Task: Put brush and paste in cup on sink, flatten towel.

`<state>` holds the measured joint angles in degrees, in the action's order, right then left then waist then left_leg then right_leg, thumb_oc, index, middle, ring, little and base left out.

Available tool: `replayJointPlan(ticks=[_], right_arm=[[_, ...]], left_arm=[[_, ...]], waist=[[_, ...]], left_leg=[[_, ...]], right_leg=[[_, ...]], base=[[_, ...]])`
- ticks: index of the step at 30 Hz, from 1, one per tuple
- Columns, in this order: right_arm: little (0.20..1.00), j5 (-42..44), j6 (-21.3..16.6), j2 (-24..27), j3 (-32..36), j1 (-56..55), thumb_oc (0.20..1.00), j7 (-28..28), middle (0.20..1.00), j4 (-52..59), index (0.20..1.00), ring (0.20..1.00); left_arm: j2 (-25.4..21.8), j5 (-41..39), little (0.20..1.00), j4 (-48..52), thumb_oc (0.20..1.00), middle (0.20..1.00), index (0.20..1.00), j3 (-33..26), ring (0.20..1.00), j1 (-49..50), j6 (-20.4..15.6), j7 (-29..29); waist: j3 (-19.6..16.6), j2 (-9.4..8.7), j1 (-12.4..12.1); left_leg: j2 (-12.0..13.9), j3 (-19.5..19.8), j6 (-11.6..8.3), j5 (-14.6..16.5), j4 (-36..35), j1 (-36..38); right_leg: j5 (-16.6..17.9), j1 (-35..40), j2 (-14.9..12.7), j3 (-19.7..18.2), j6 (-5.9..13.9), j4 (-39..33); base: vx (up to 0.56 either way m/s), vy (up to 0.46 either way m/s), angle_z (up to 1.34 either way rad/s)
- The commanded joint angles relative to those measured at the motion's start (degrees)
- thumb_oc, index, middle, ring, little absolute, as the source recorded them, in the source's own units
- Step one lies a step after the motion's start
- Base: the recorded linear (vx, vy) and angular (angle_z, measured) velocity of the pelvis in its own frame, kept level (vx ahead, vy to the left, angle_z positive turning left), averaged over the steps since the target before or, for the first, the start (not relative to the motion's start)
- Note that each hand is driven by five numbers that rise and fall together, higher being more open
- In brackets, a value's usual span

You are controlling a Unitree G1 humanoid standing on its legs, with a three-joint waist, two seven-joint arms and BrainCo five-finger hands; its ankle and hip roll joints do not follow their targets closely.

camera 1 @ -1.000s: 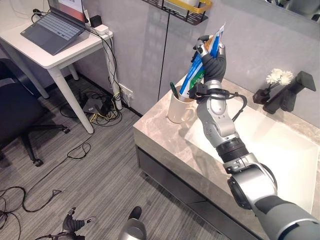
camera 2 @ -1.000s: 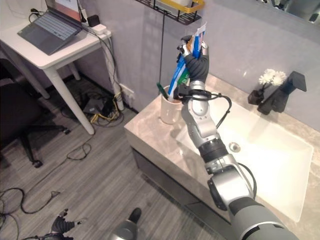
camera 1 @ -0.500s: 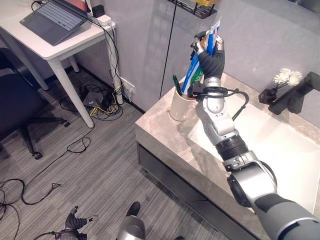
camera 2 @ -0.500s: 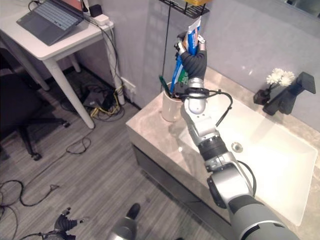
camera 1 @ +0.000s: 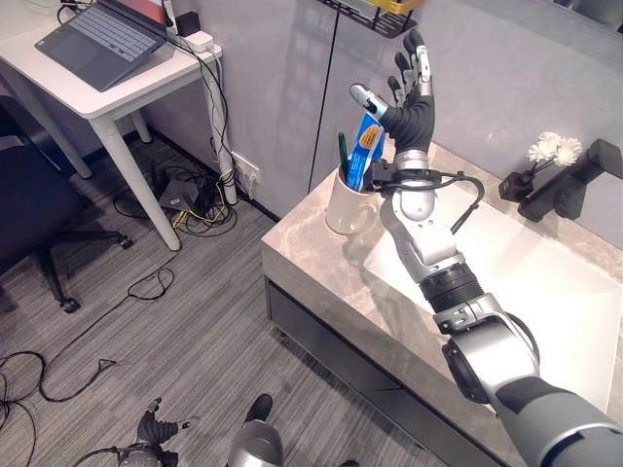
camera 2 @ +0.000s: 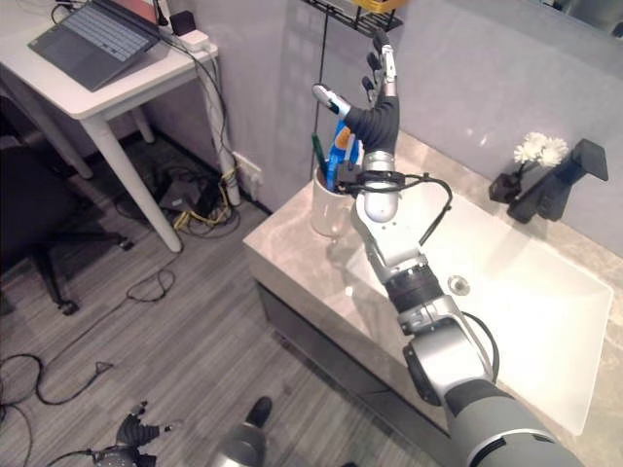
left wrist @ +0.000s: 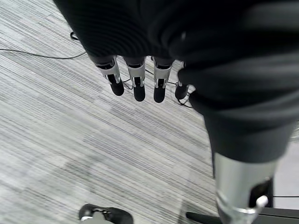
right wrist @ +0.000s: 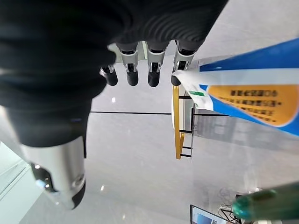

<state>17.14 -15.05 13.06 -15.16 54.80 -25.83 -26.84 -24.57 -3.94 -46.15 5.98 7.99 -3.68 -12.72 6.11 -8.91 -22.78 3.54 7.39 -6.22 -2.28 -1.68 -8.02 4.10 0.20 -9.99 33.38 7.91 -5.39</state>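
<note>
A white cup (camera 1: 341,210) stands on the stone counter's left corner, beside the sink (camera 1: 545,292). A blue toothpaste tube (camera 1: 365,149) and a green toothbrush (camera 1: 343,161) stand upright in it. My right hand (camera 1: 411,109) is raised just above and to the right of the cup, open, with straight fingers pointing up and the thumb spread over the tube. In the right wrist view its fingers (right wrist: 154,73) hold nothing, and the tube (right wrist: 243,93) lies apart from them. My left hand (left wrist: 138,86) hangs open low over the floor.
A black faucet (camera 1: 572,185) and a small vase of white flowers (camera 1: 551,149) stand behind the basin. A wire shelf (camera 2: 362,12) hangs on the wall above the cup. A white desk (camera 1: 117,78) with a laptop, a black chair (camera 1: 29,209) and floor cables are at the left.
My right hand opened and let go of the toothpaste tube. The tube dropped from the raised hand down into the cup beside the toothbrush.
</note>
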Motion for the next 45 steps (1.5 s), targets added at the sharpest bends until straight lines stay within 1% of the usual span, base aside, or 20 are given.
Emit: replayJointPlan(ticks=[1,4,5,6,10,12,13,14,16,18,21,22,26,27,30,31,37,41,42,45], right_arm=[[1.0,-4.2,-1.7,3.4,0.4,3.0,1.0,-2.1,1.0,3.9,1.0,1.0],[1.0,-8.2,-0.7,4.2,2.1,2.5,1.0,-3.8,1.0,6.2,1.0,1.0],[1.0,-10.3,-0.3,4.9,3.7,2.2,1.0,-4.8,1.0,8.4,1.0,1.0],[1.0,-10.4,-0.2,4.8,3.8,2.1,1.0,-4.9,1.0,8.5,1.0,1.0],[1.0,-13.0,-0.5,6.2,6.8,-0.5,1.0,-5.2,1.0,15.0,1.0,1.0],[1.0,-25.8,1.5,16.4,8.3,-4.9,1.0,-7.6,1.0,21.1,1.0,1.0],[1.0,-26.0,1.6,16.3,8.3,-5.0,1.0,-7.7,1.0,21.2,1.0,1.0],[1.0,-29.4,2.9,22.2,8.2,-8.6,1.0,-7.4,1.0,21.4,1.0,1.0],[1.0,-29.2,3.1,23.5,9.0,-10.8,1.0,-6.8,1.0,21.9,1.0,1.0],[1.0,-29.6,3.0,33.3,16.8,-25.0,1.0,-5.9,1.0,17.2,1.0,1.0],[1.0,-29.8,3.8,36.2,20.9,-31.5,1.0,-6.1,1.0,13.3,1.0,1.0],[1.0,-30.0,5.3,37.8,24.8,-37.5,1.0,-5.6,1.0,9.4,1.0,1.0],[1.0,-25.3,7.9,35.9,30.9,-47.5,1.0,-3.9,1.0,0.3,1.0,1.0],[1.0,-25.2,7.8,36.0,31.0,-47.5,1.0,-3.9,1.0,0.2,1.0,1.0],[1.0,-21.2,10.5,34.3,30.8,-52.8,1.0,-0.8,1.0,-15.2,1.0,1.0],[1.0,-21.1,10.3,34.4,30.8,-52.7,1.0,-0.9,1.0,-15.4,1.0,1.0],[1.0,-14.7,12.3,29.6,22.8,-50.3,1.0,7.8,1.0,-44.2,1.0,1.0],[1.0,-13.9,13.2,25.1,19.3,-49.5,1.0,12.9,1.0,-51.0,1.0,1.0],[1.0,-17.6,13.6,20.5,14.6,-50.6,1.0,16.4,1.0,-51.2,1.0,1.0],[1.0,-19.1,13.3,16.3,11.9,-51.7,1.0,17.4,1.0,-49.2,1.0,1.0]], left_arm=[[-3.8,-1.7,1.0,3.1,1.0,1.0,1.0,4.5,1.0,0.2,-2.0,0.5],[-6.2,-3.3,1.0,11.5,1.0,1.0,1.0,5.6,1.0,1.3,-2.9,3.7],[-9.0,-4.7,0.548,20.9,0.548,0.548,0.548,6.9,0.548,2.4,-4.0,6.7],[-9.2,-4.8,0.2,21.3,0.2,0.2,0.2,6.8,0.2,2.7,-3.8,6.8],[-15.5,-14.7,0.2,39.0,0.2,0.2,0.2,4.7,0.2,5.7,-6.5,12.3],[-20.8,-23.7,0.2,54.8,0.2,0.2,0.2,-0.9,0.2,7.7,-9.4,17.0],[-20.9,-23.8,0.2,55.0,0.2,0.2,0.2,-1.1,0.2,8.0,-9.2,17.1],[-22.8,-28.5,0.2,60.8,0.2,0.2,0.2,-3.4,0.2,8.4,-10.8,19.2],[-23.2,-29.5,0.2,62.7,0.2,0.2,0.2,-4.5,0.2,9.1,-10.8,19.5],[-24.4,-31.0,0.2,67.7,0.2,0.2,0.2,-12.6,0.2,12.9,-12.2,20.5],[-23.7,-31.2,0.2,67.7,0.2,0.2,0.2,-15.6,0.2,14.8,-12.1,20.0],[-23.0,-28.9,0.2,67.2,0.2,0.2,0.2,-18.7,0.2,17.0,-12.2,18.9],[-20.2,-27.1,0.2,66.1,0.2,0.2,0.2,-22.3,0.2,19.7,-10.7,15.8],[-20.2,-27.1,0.2,66.1,0.2,0.2,0.2,-22.3,0.2,19.7,-10.7,15.8],[-18.5,-28.3,0.2,64.9,0.2,0.2,0.2,-24.3,0.2,21.1,-9.0,15.3],[-18.5,-28.3,0.2,64.9,0.2,0.2,0.2,-24.3,0.2,21.0,-9.0,15.3],[-20.5,-30.2,0.2,58.9,0.2,0.2,0.2,-21.9,0.2,18.5,-7.0,16.7],[-20.9,-31.4,0.2,56.5,0.2,0.2,0.2,-21.4,0.2,16.4,-6.5,17.6],[-21.3,-31.2,0.2,55.9,0.2,0.2,0.2,-22.4,0.2,16.1,-5.8,18.6],[-21.4,-31.3,0.2,54.9,0.2,0.2,0.2,-22.0,0.2,15.1,-5.5,19.0]], waist=[[-2.4,0.86,-0.8],[-2.7,1.54,-0.3],[-2.9,2.28,0.3],[-3.0,2.2,0.2],[-3.6,3.34,2.0],[-4.3,3.98,4.3],[-4.4,3.96,4.2],[-4.5,4.17,6.0],[-4.7,4.13,6.7],[-4.8,4.92,10.5],[-4.8,5.02,11.9],[-4.5,5.32,13.3],[-4.4,5.5,15.5],[-4.5,5.39,15.5],[-4.1,5.92,17.1],[-4.1,5.89,17.2],[-3.2,7.41,17.5],[-3.1,8.03,17.5],[-2.6,8.58,17.4],[-2.5,8.99,17.7]], left_leg=[[-0.3,4.5,2.31,-0.8,-3.3,-0.1],[-0.1,4.3,2.24,-0.8,-3.3,0.1],[0.0,4.0,2.19,-0.7,-3.3,0.2],[0.0,4.0,2.18,-0.7,-3.3,0.2],[0.3,2.4,2.23,-0.3,-3.3,1.3],[0.7,0.9,2.03,0.0,-3.3,2.0],[0.7,0.8,2.02,0.0,-3.3,2.1],[1.0,-0.2,2.06,0.1,-3.3,2.6],[1.1,-0.9,2.19,-0.1,-3.3,2.7],[2.1,-4.0,2.0,0.8,-3.3,4.8],[2.4,-5.4,1.95,0.7,-3.3,5.4],[2.8,-6.4,1.81,1.2,-3.3,6.1],[3.3,-7.7,1.63,1.3,-3.3,6.7],[3.2,-7.7,1.7,0.9,-3.3,6.4],[3.6,-8.3,1.45,1.0,-3.3,6.6],[3.5,-8.3,1.5,0.7,-3.3,6.4],[3.4,-8.1,1.12,0.2,-3.3,5.3],[3.3,-8.1,1.15,-0.3,-3.3,4.0],[3.5,-8.1,0.93,-0.6,-3.3,3.5],[3.4,-7.1,0.59,-1.7,-3.3,1.1]], right_leg=[[0.1,5.6,-4.1,-0.9,3.81,0.4],[0.0,5.8,-4.0,-1.0,3.77,0.4],[-0.1,5.7,-4.0,-1.2,3.78,0.4],[-0.1,5.8,-4.0,-1.3,3.77,0.4],[-0.2,5.5,-4.2,-2.9,3.69,0.4],[-0.1,4.9,-4.3,-4.7,3.97,0.4],[-0.1,4.9,-4.2,-4.8,3.96,0.4],[0.1,4.4,-4.2,-6.1,4.07,0.4],[0.4,3.9,-4.4,-6.7,4.06,0.4],[0.4,3.1,-3.9,-10.0,4.26,0.4],[0.8,2.4,-3.9,-11.2,4.32,0.4],[0.8,2.3,-3.6,-12.3,4.38,0.4],[1.0,1.8,-3.3,-13.6,4.25,0.4],[1.2,1.5,-3.4,-13.6,4.21,0.4],[1.1,1.3,-3.1,-14.1,4.15,0.4],[1.3,1.1,-3.1,-14.1,4.12,0.4],[1.2,0.2,-3.0,-13.7,4.03,0.4],[1.4,-1.3,-3.1,-14.0,4.03,0.4],[1.3,-2.1,-2.7,-14.6,3.85,0.4],[1.5,-3.4,-2.7,-13.7,3.82,0.4]], base=[[0.0,0.0,0.0],[-0.03,-0.005,0.0],[-0.05,-0.004,-0.01],[-0.05,0.005,-0.02],[-0.04,0.022,-0.13],[-0.05,0.008,-0.37],[-0.03,0.01,-0.37],[-0.02,0.023,-0.31],[-0.01,0.022,-0.58],[0.02,0.004,-0.51],[0.0,-0.003,-0.36],[0.02,-0.005,-0.58],[0.01,-0.015,-0.26],[-0.01,-0.016,-0.26],[0.01,-0.018,-0.13],[0.01,-0.013,-0.06],[0.0,-0.004,-0.02],[0.01,-0.014,0.05],[0.0,0.0,0.0],[0.02,-0.026,0.02]])
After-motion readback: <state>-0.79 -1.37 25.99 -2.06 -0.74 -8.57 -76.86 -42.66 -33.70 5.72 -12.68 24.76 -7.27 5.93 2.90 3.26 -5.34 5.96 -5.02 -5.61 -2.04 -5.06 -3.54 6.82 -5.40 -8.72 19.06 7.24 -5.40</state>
